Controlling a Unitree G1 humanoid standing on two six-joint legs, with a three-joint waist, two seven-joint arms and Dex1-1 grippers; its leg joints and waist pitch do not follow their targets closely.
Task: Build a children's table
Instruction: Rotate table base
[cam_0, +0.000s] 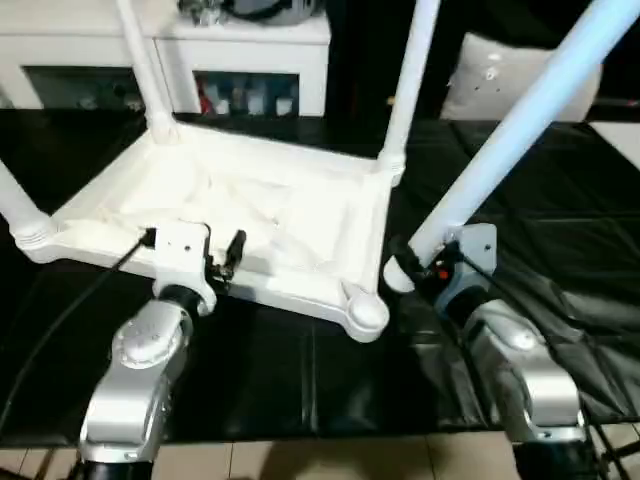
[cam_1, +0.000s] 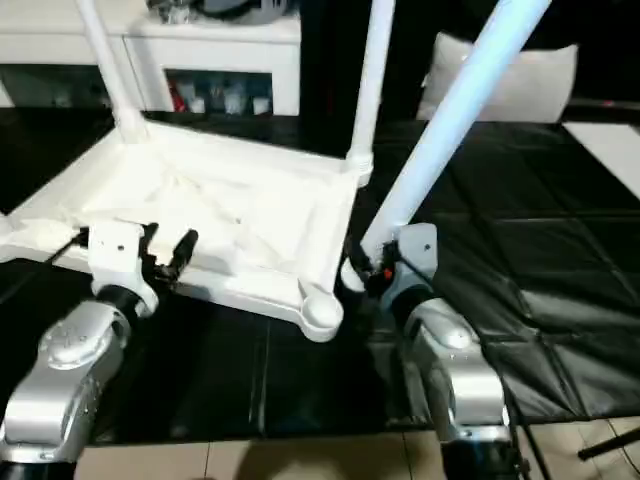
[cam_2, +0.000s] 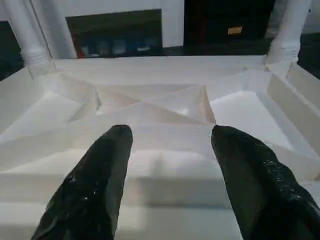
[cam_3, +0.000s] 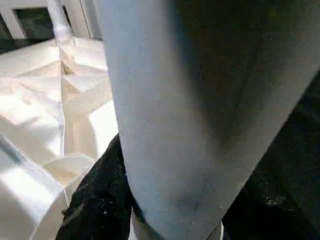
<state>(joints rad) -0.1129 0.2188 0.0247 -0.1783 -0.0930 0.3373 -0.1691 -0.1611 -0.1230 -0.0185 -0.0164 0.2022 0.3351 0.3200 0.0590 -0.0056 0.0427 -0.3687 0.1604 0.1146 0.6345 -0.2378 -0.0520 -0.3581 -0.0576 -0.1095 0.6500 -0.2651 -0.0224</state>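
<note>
Last leg going in: right gripper clamps the fourth leg near its base, empty corner socket just beside it. Left gripper part-open, holding nothing, at the upturned table top's near rim. Next, I'd say: swing leg base over socket, press in.

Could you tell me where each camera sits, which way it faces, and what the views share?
Left eye: on the head, looking down at the upturned table top; both silver forearms show.
Right eye: beside it, same scene; right gripper holds the loose leg.
Left wrist: looks along the open left gripper at the ribbed underside.
Right wrist: pressed close to that leg.
Shared: the table top, in all four.
</note>
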